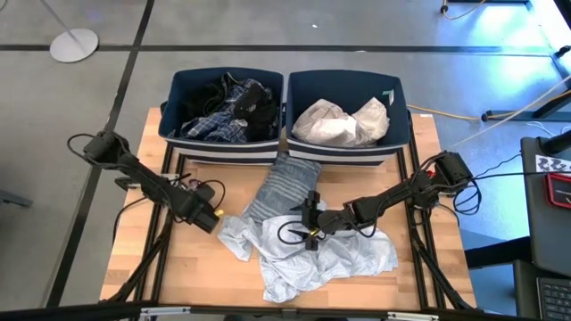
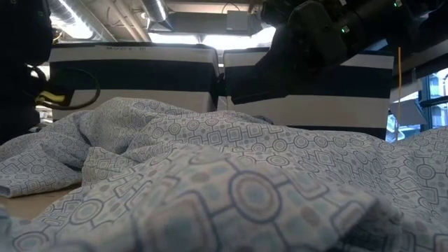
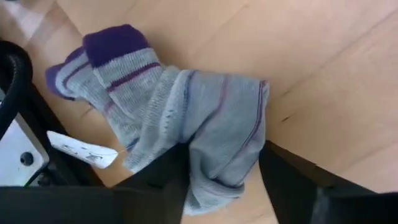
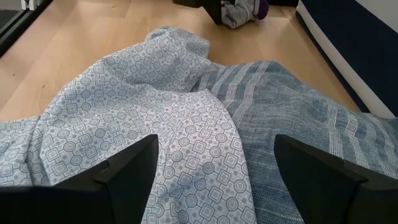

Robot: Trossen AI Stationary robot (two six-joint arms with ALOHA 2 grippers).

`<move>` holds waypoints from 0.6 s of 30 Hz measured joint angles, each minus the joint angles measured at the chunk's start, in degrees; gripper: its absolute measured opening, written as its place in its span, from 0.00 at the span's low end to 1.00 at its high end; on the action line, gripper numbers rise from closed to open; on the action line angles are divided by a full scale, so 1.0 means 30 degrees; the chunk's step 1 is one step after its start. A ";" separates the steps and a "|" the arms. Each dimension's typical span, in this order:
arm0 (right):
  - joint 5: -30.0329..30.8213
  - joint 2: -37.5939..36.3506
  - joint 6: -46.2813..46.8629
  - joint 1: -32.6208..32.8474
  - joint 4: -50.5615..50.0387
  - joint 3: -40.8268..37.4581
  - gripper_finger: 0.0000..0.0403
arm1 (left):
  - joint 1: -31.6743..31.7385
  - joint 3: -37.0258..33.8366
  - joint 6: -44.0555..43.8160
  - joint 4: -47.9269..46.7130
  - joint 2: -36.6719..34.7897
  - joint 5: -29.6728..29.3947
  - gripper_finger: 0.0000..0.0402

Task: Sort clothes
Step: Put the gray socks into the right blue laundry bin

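Observation:
A grey sock with purple stripes and a purple toe (image 3: 180,106) lies bunched on the wooden table near its left side. My left gripper (image 3: 221,174) points down over it, open, with one finger on each side of the sock's near end. The sock also shows far off in the right wrist view (image 4: 244,12). My right gripper (image 4: 214,180) hangs open above a pale patterned shirt (image 1: 312,254) spread on the table's near middle. A blue striped garment (image 4: 292,118) lies beside the shirt, reaching toward the bins. My left gripper comes at the sock from above, its fingers (image 3: 165,180) flanking the folded end (image 3: 214,183), which rests on the table. Whether the fingers touch the cloth, I cannot tell.
Two navy bins stand side by side at the table's far edge. The left bin (image 1: 178,85) holds dark and plaid clothes, the right bin (image 1: 397,89) white ones. Bare wood (image 1: 161,259) shows at the near left. Black frame rails (image 1: 419,259) run along both table sides.

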 joint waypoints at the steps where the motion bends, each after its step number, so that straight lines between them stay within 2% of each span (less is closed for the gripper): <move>1: 0.0000 0.0000 -0.0043 0.0000 -0.0003 0.0000 0.80 | 0.0000 0.0059 0.0147 0.0020 0.0028 -0.0021 0.41; 6: 0.0018 0.0000 -0.0078 0.0000 -0.0003 0.0000 0.80 | -0.0029 0.0729 0.2224 -0.0065 0.0074 -0.0096 0.20; 10: 0.0027 0.0000 -0.0099 0.0000 -0.0062 0.0007 0.80 | -0.0559 0.2205 0.4120 0.0181 0.0084 0.0010 0.05; 13: 0.0036 0.0000 -0.0099 0.0000 -0.0126 0.0007 0.80 | -0.1457 0.4024 0.6315 0.0222 0.0080 -0.0634 0.03; 18: 0.0044 0.0000 -0.0087 0.0000 -0.0011 0.0015 0.80 | -0.3495 0.7211 1.0903 0.0762 0.0077 -0.2636 0.07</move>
